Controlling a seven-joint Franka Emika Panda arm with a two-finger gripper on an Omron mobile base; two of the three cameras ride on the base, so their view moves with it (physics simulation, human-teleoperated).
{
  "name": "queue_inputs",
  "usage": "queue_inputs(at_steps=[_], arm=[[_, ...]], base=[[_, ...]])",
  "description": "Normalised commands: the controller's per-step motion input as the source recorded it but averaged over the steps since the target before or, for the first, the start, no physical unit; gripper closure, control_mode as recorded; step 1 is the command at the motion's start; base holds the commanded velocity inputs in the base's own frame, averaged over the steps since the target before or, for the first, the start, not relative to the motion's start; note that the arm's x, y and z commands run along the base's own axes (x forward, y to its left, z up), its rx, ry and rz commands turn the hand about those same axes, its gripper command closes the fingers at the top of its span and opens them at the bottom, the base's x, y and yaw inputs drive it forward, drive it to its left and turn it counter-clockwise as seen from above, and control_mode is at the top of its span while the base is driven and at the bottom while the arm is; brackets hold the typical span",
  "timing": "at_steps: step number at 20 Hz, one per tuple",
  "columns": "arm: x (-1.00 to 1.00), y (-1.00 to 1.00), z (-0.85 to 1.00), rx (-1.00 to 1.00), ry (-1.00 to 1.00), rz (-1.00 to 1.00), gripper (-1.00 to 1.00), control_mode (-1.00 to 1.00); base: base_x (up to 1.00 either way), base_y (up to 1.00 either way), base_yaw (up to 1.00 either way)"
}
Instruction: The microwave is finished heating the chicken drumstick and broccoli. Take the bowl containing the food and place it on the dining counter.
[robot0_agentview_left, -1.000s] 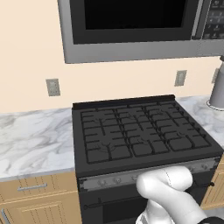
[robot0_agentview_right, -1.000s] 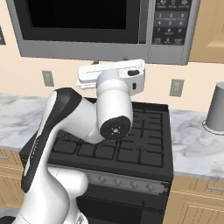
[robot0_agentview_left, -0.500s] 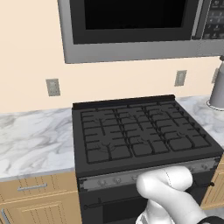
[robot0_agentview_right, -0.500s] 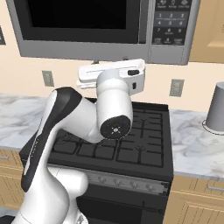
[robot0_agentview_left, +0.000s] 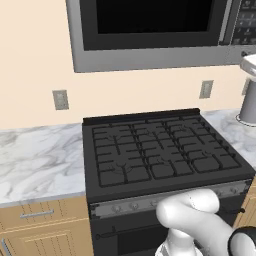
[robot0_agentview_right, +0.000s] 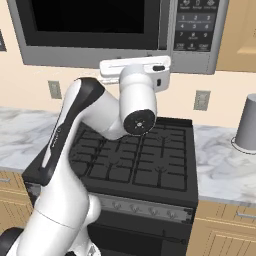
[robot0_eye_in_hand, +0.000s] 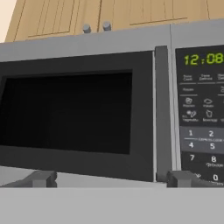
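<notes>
Left base view: the microwave (robot0_agentview_left: 150, 30) hangs on the cream wall above a black stove (robot0_agentview_left: 160, 160). Its body is a grey box with a matte metallic finish, the door is flat black glass and shut, and a strip of the button panel (robot0_agentview_left: 245, 22) shows at the right. The stove top carries square cast grates in a grid. White marble worktop (robot0_agentview_left: 35, 165) with grey veins runs on both sides, over light wood cabinets (robot0_agentview_left: 40, 225). A smooth grey cylinder-like container (robot0_agentview_left: 248, 102) stands on the right worktop.

Right base view: the white glossy arm (robot0_agentview_right: 90, 145) bends up over the stove, and the hand sits just below the microwave's lower edge. A tapered grey container (robot0_agentview_right: 247, 129) stands on the marble at right. A grey wall outlet (robot0_agentview_right: 201, 100) sits beside the arm.

Hand view: the gripper (robot0_eye_in_hand: 109, 178) faces the shut black door. The dark blocky fingertips (robot0_eye_in_hand: 41, 178) stand spread wide apart, with nothing between them. A vertical grey door handle (robot0_eye_in_hand: 162, 109) rises just above the right tip. The keypad reads 12:08 in green. Light wood cabinet doors (robot0_eye_in_hand: 87, 15) sit above.
</notes>
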Motion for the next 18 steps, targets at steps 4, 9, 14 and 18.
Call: queue_inputs(at_steps=[4,9,14,18], arm=[[0.68,-0.15,0.12,0.03,0.0,0.0,-1.0,-1.0],[0.54,-0.34,0.09,0.03,0.0,-0.01,-1.0,-1.0],[0.51,-0.13,0.02,0.0,0.0,0.0,-1.0,-1.0],[0.64,-0.09,0.0,0.0,0.0,0.0,-1.0,-1.0]], base=[[0.0,0.0,0.0],[0.0,0.0,0.0],[0.0,0.0,0.0],[0.0,0.0,0.0]])
